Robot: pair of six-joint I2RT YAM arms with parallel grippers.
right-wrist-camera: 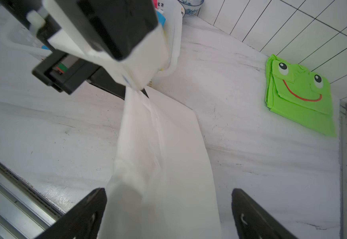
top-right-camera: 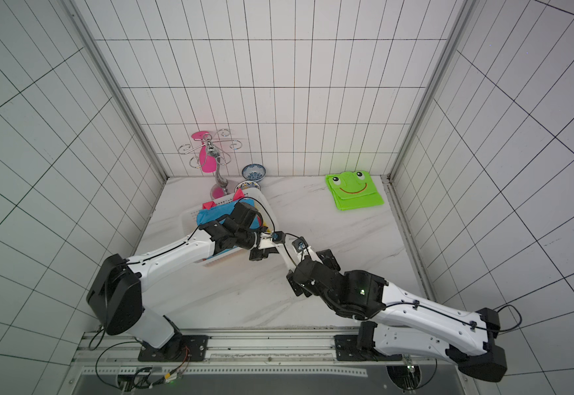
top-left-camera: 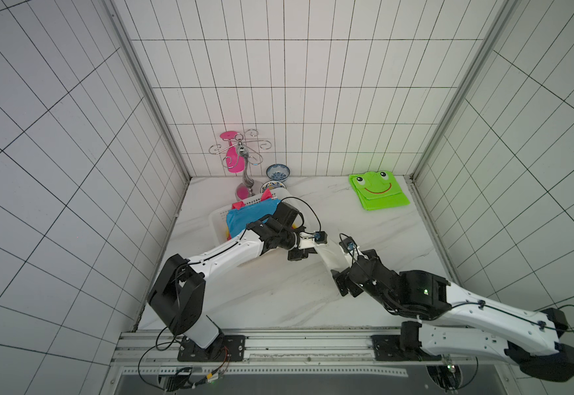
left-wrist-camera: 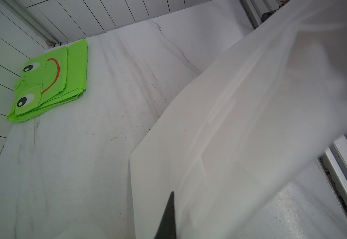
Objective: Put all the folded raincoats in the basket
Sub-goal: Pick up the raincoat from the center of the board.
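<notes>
Left gripper pinches the translucent white folded raincoat at its end nearest the white perforated plastic basket, left of centre; right gripper gapes wide.

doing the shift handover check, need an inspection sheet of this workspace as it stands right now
surface: marble table, a few dark scuffs, no spills seen
job's things: white basket holds a blue raincoat; white cloth, likely a raincoat, runs from the left pincer to the right one; green frog raincoat folded in the far corner
clutter: metal rack with a pink glass; two patterned bowls behind the basket
pincers: left pincer shut on the white cloth; right pincer open, cloth between its fingers
cables: black cable loops over the left wrist
surroundings: tiled walls; metal rail in front
</notes>
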